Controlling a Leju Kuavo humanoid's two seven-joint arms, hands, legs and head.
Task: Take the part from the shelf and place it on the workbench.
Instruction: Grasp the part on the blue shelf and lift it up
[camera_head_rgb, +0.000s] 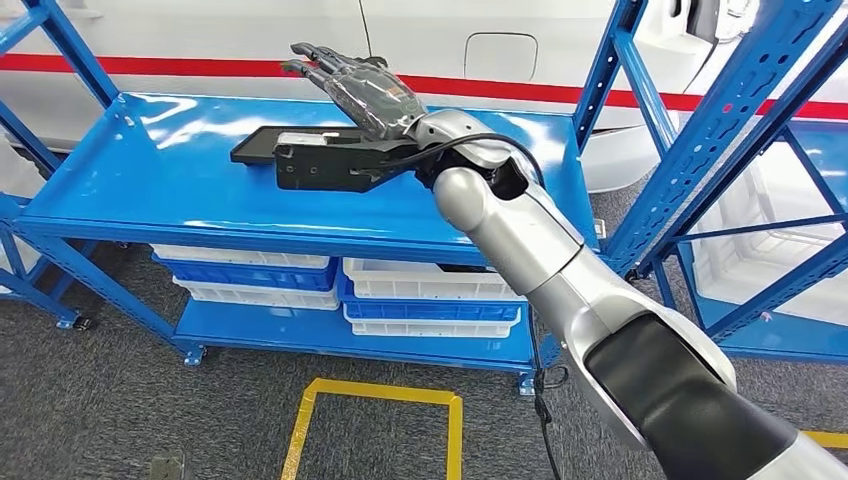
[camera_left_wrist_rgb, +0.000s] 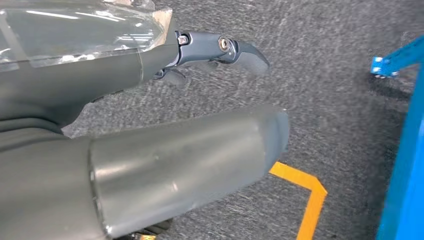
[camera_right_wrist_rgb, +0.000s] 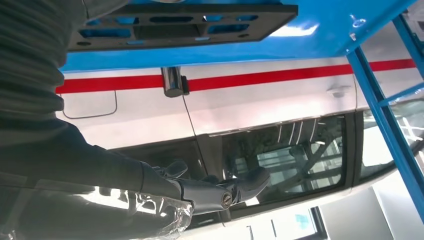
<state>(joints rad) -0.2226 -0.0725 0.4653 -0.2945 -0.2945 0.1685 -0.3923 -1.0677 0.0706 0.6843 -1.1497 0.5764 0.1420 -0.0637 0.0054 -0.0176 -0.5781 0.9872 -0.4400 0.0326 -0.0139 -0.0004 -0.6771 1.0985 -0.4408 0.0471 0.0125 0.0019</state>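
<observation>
The flat black plastic part with rectangular cut-outs (camera_head_rgb: 320, 155) lies on the top deck of the glossy blue metal shelf (camera_head_rgb: 150, 180), near the middle of that deck. The right hand (camera_head_rgb: 350, 85), dark-fingered with a clear film over its back, is stretched out above the part's rear edge with its fingers straight and apart, holding nothing; whether the palm touches the part cannot be told. In the right wrist view the part (camera_right_wrist_rgb: 190, 22) sits just beside the hand (camera_right_wrist_rgb: 200, 190), not between the fingers. The left hand (camera_left_wrist_rgb: 220, 52) hangs over grey carpet (camera_left_wrist_rgb: 325, 100), fingers open and extended, holding nothing.
</observation>
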